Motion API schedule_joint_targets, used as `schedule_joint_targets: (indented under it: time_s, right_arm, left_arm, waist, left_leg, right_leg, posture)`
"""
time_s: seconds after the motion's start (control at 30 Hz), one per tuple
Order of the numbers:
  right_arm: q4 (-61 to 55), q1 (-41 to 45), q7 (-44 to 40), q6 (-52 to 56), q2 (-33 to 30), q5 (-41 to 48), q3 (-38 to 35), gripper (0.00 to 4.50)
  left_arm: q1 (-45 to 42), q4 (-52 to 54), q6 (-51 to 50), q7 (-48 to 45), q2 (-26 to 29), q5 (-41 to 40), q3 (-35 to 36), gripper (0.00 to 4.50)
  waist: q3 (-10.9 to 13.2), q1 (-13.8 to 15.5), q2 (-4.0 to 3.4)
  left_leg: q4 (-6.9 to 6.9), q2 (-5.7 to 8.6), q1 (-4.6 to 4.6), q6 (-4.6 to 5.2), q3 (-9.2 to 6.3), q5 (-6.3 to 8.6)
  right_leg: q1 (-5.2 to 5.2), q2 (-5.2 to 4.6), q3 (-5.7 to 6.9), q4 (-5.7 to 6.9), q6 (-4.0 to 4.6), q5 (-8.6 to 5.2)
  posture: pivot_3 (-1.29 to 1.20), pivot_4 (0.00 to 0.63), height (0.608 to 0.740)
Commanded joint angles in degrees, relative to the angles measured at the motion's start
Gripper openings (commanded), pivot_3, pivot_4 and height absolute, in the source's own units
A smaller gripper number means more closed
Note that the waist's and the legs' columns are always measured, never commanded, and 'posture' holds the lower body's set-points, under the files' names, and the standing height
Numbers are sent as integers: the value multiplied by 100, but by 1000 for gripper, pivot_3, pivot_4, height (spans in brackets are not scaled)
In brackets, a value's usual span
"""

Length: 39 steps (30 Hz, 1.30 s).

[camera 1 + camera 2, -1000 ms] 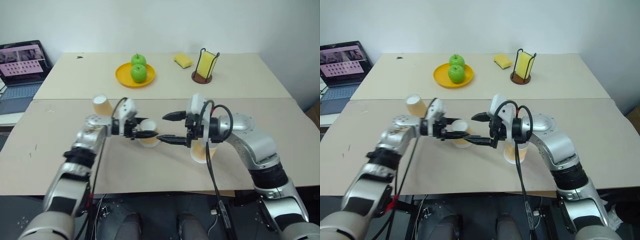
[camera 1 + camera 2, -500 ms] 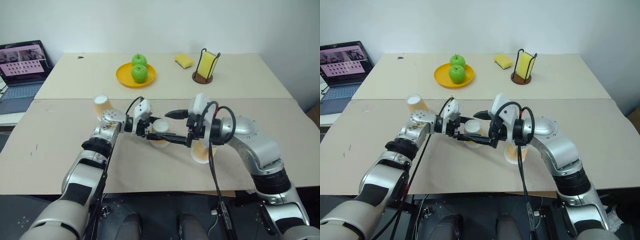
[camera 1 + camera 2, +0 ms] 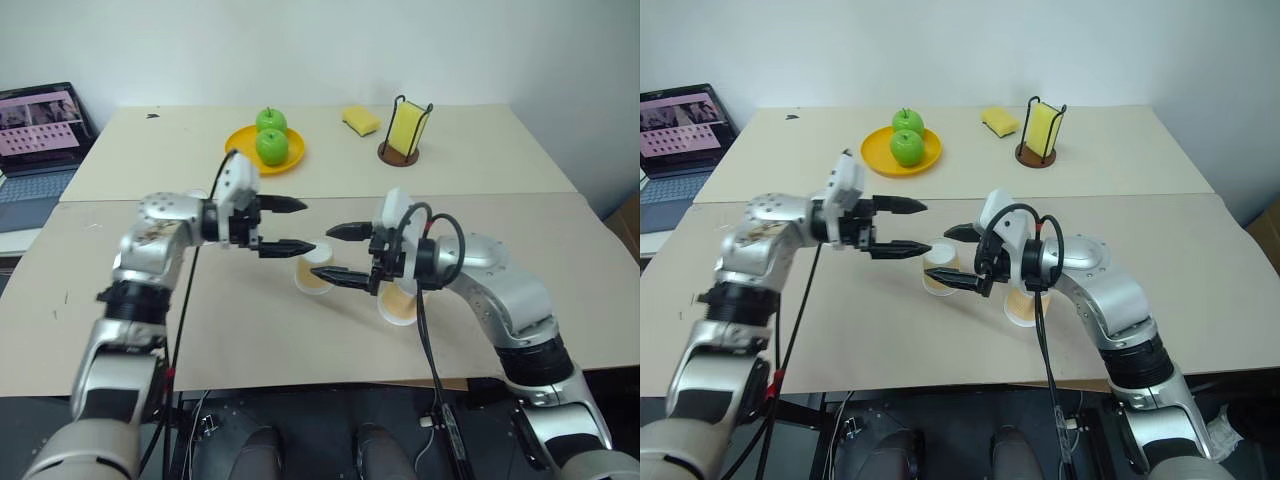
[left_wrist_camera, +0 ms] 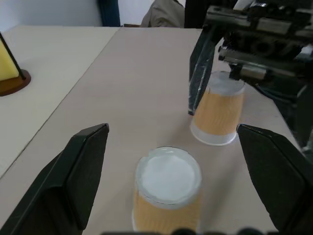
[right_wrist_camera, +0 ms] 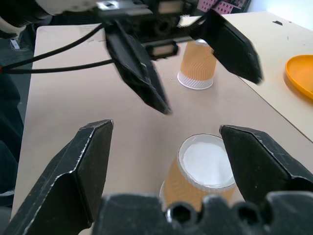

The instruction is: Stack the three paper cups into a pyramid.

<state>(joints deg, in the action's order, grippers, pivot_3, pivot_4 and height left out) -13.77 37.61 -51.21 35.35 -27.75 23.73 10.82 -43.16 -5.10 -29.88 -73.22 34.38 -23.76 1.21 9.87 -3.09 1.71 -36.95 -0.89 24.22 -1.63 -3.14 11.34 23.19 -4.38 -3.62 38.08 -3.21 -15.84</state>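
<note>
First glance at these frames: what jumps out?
The two open pincers, left and right, point at each other over the near table, holding nothing. Beneath them two paper cups stand upside down: one between the pincers, one under the right arm. Behind, a yellow plate holds two green apples.

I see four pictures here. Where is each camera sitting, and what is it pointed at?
Left and right eye views: on the head, looking forward and down over both arms at the table, plate of apples and laptop.
Left wrist view: along the open left gripper at two upside-down cups, right gripper beyond.
Right wrist view: along the open right gripper at the near cup, left gripper beyond.
Shared: both wrist views show that middle cup.
</note>
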Motion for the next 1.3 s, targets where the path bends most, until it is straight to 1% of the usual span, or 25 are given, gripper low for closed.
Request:
schedule_joint_targets:
  time_s: [0.03, 0.07, 0.13, 0.2, 0.23, 0.3, 0.37, 0.47, 0.6, 0.73, 0.87, 1.07, 1.3]
  right_arm:
    - [1, 164, -89, -201, 46, -7, -16, 4118]
    - [-2, 162, -100, -200, 44, -7, -21, 4118]
    - [-10, 160, -122, -184, 45, 10, -45, 4118]
    - [0, 168, -144, -163, 64, 37, -63, 4118]
    - [10, 171, -152, -159, 77, 45, -64, 4118]
    - [35, 181, -157, -156, 112, 55, -53, 4118]
    - [64, 196, -170, -162, 149, 66, -34, 4118]
    - [99, 225, -197, -169, 191, 63, -17, 4118]
    - [136, 261, -207, -173, 234, 35, -23, 4118]
    - [113, 253, -181, -164, 276, 28, -27, 4118]
    - [90, 211, -162, -158, 261, 11, -32, 4118]
    - [9, 152, -96, -107, 196, 50, -114, 4118]
    - [-22, 106, -60, -104, 176, 55, -124, 4118]
  left_arm:
    - [453, 1293, -582, 1941, -572, -371, 970, 4455]
    - [619, 1561, -654, 2480, -796, -353, 1141, 4455]
    - [1034, 2012, -609, 3892, -1498, 36, 1403, 4455]
    - [1937, 2437, -141, 5534, -2327, 1012, 1435, 4455]
    - [2329, 2588, 39, 6055, -2622, 1354, 1385, 4455]
    - [2928, 2639, 353, 6646, -2900, 1911, 1131, 4455]
    - [3219, 2454, 715, 6998, -2952, 2323, 954, 4455]
    - [3250, 2044, 984, 7193, -2796, 2580, 897, 4455]
    - [2925, 1395, 1467, 7116, -2382, 2569, 1040, 4455]
    - [2166, 217, 1948, 6695, -1862, 2292, 1186, 4455]
    - [1615, -662, 2379, 6324, -1621, 2125, 1136, 4455]
    - [914, -1650, 2650, 6212, -1550, 1829, 1288, 4455]
    - [166, -2807, 3047, 6084, -1360, 1703, 1334, 4455]
  waist:
    - [0, 44, 0]
    - [0, 70, 0]
    - [-1, 96, 0]
    - [-4, 109, 2]
    - [-6, 104, 3]
    - [-7, 74, 4]
    - [-6, 90, 5]
    - [-8, 170, 3]
    - [-8, 225, 3]
    - [-8, 232, 3]
    - [-8, 228, 3]
    - [-8, 224, 3]
    - [-8, 210, 3]
  left_leg:
    - [-1, 0, -1, 0, -1, 0]
    - [-1, 0, -5, 0, 0, 0]
    - [-5, 1, -5, 0, 0, 0]
    - [-8, 4, -4, 0, 1, 0]
    - [-7, 5, -6, 0, 3, 0]
    - [-4, 2, -6, 1, 11, 1]
    - [-1, 2, -5, 1, 9, 0]
    - [2, 4, -11, -2, 3, -1]
    - [2, 8, -23, -2, 8, 0]
    - [3, 7, -6, -3, 7, -1]
    - [2, 9, -7, -3, 9, -1]
    - [2, 8, -4, -3, 7, -1]
    - [2, 8, -4, -3, 6, -1]
  right_leg:
    - [-2, 0, 0, 0, 0, 0]
    - [-7, -3, 1, -1, 0, 0]
    - [-11, -5, 2, -4, -1, 1]
    - [-11, -7, -1, -3, -2, 2]
    - [-11, -8, -5, -3, -3, 4]
    - [-2, -5, -16, -1, -2, 4]
    - [5, -3, -16, 2, -1, 4]
    - [-5, -5, -7, 3, 4, 8]
    - [-19, -6, -7, -7, 3, 8]
    - [-1, -5, -6, -6, 3, 8]
    - [-5, -8, -5, -8, 3, 8]
    - [-2, -6, -3, -8, 3, 8]
    - [-1, -5, -2, -5, 3, 8]
  posture:
    - [0, 150, 732]
    - [0, 150, 732]
    - [0, 150, 732]
    - [0, 150, 732]
    - [0, 150, 732]
    - [0, 150, 732]
    - [0, 150, 732]
    - [0, 150, 732]
    - [0, 150, 732]
    - [0, 150, 732]
    - [0, 150, 732]
    - [0, 150, 732]
    - [0, 150, 732]
